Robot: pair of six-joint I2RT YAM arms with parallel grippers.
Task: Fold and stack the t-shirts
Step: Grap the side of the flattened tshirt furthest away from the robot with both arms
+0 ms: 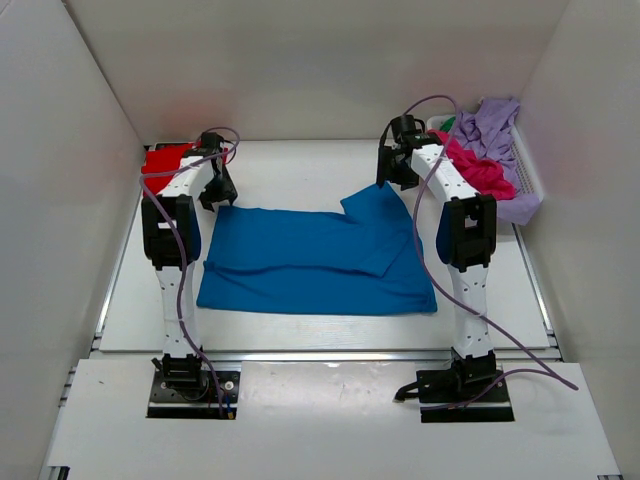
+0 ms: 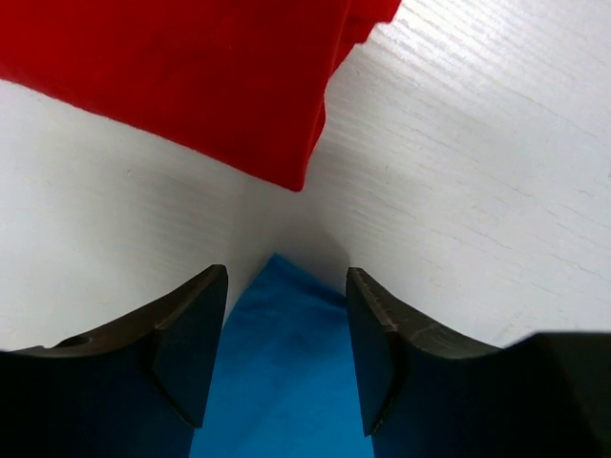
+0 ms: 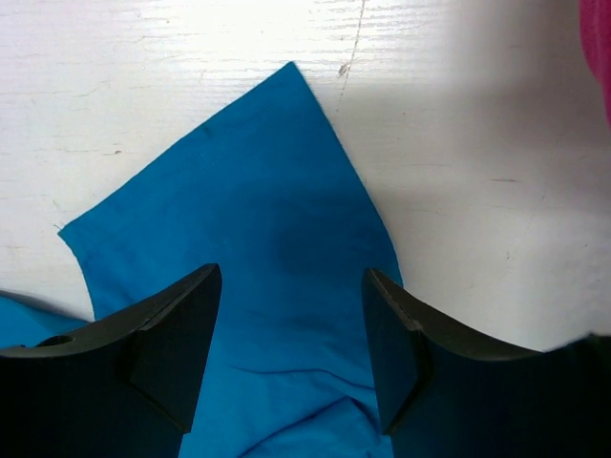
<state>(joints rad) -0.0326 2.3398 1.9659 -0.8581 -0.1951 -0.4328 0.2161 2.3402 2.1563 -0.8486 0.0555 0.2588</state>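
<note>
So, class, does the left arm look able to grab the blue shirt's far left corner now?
Probably yes: the jaws of the left arm stand open over that corner of the blue shirt, nothing between; the red shirt lies beyond, apart from it.

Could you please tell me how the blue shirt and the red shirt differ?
The blue shirt lies spread wide across the middle of the table, with only one part turned over; the red shirt is folded into a compact layered pile. The blue shirt covers far more surface than the red shirt, which sits in the far left corner. Both are plain cloth.
</note>
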